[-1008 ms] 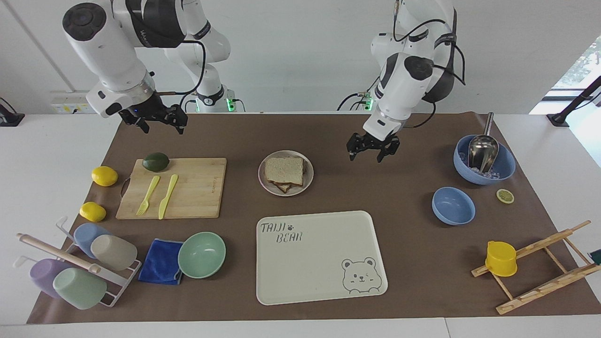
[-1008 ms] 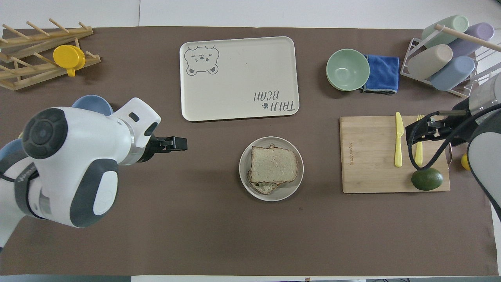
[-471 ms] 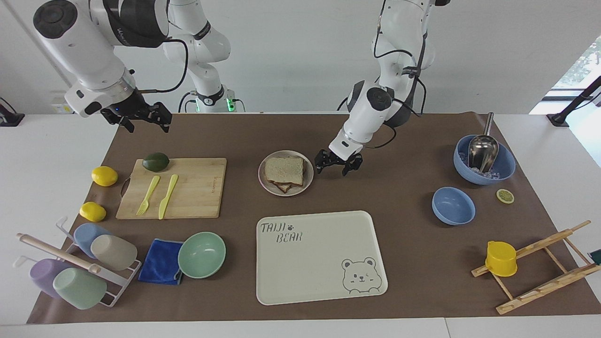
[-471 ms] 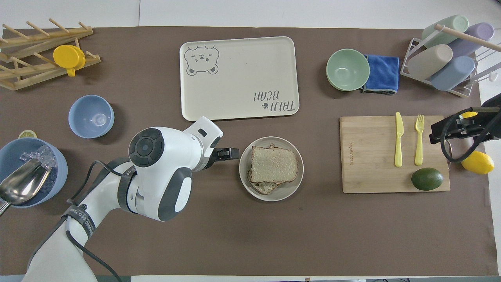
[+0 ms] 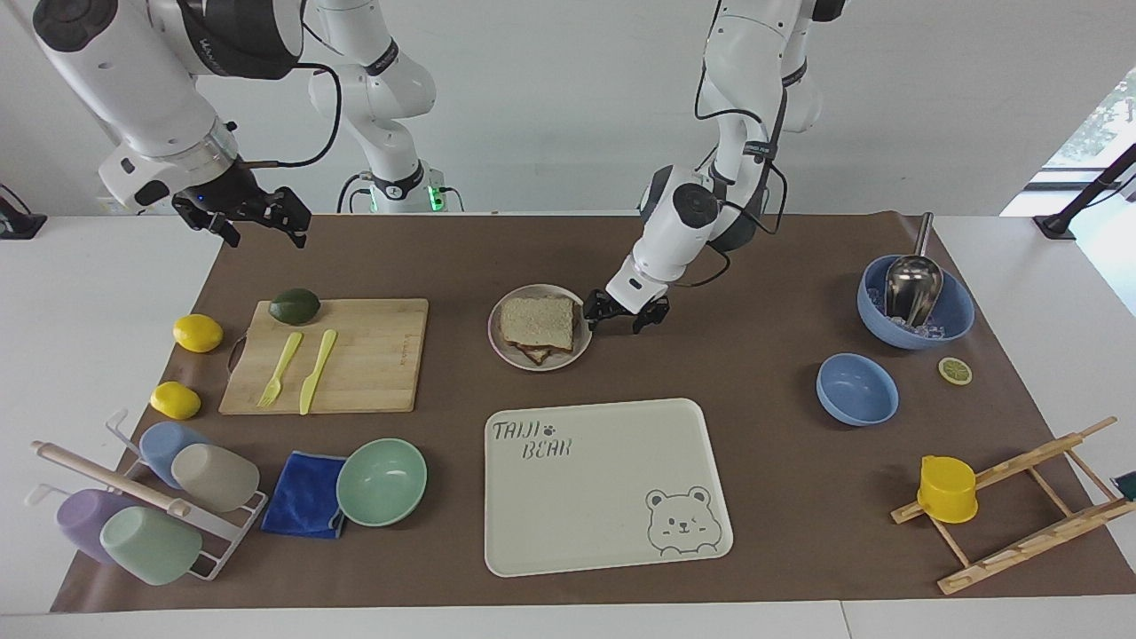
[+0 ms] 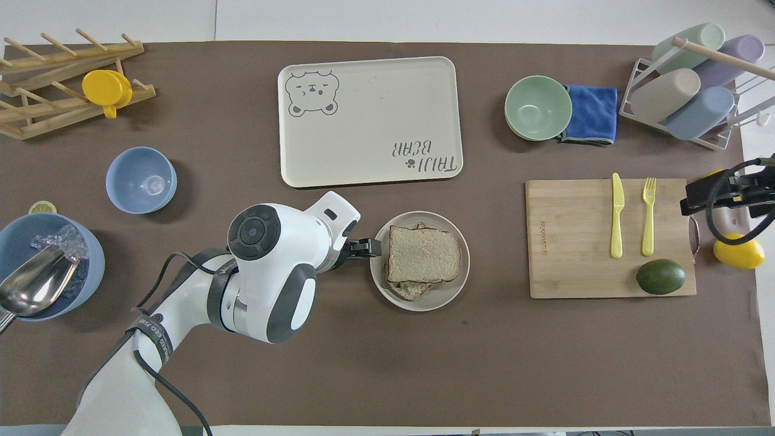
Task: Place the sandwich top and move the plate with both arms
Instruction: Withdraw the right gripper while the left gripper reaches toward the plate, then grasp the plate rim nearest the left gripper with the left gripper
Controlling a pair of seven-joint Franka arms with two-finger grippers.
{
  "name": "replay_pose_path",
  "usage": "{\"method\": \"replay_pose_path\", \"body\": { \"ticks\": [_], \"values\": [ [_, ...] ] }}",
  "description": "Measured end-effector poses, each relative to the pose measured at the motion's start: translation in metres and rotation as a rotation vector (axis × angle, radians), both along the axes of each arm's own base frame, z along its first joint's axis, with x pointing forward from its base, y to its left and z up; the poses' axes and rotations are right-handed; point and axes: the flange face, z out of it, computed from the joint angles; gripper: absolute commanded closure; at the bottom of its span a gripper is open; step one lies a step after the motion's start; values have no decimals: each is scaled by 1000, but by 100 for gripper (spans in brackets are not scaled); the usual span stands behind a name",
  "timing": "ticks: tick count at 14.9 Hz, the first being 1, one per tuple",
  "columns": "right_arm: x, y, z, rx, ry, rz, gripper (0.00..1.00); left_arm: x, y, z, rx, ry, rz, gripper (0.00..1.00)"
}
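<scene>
The sandwich top [image 5: 537, 319] lies on a lower slice on the round beige plate [image 5: 583, 342] in the middle of the table. It also shows in the overhead view [image 6: 422, 254], as does the plate [image 6: 451, 293]. My left gripper [image 5: 626, 314] is open and low at the plate's rim, on the side toward the left arm's end; it also shows in the overhead view [image 6: 368, 247]. I cannot tell whether it touches the rim. My right gripper [image 5: 262, 231] is open and empty, raised over the mat's edge by the cutting board's corner [image 6: 693, 200].
The cream bear tray [image 5: 612, 532] lies farther from the robots than the plate. A cutting board [image 5: 373, 355] holds a knife, a fork and an avocado [image 5: 295, 305], with two lemons beside it. A mint bowl [image 5: 382, 481], blue bowls [image 5: 856, 389], a cup rack and a wooden rack stand around.
My left gripper has come down and moved across to the plate's rim. My right gripper has drawn back from the cutting board toward the right arm's end of the table.
</scene>
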Motion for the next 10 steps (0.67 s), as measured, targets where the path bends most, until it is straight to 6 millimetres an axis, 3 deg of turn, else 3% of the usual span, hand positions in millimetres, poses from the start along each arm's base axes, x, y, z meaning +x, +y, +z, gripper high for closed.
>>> {"method": "replay_pose_path", "body": {
  "ticks": [4,10],
  "values": [
    [-1,-3,-1,2,3,-5,0,-8,-10,0,3,17,39,31],
    [-1,-3,-2,3,5,-5,0,-18,-23,0,5,32,62,50]
  ]
}}
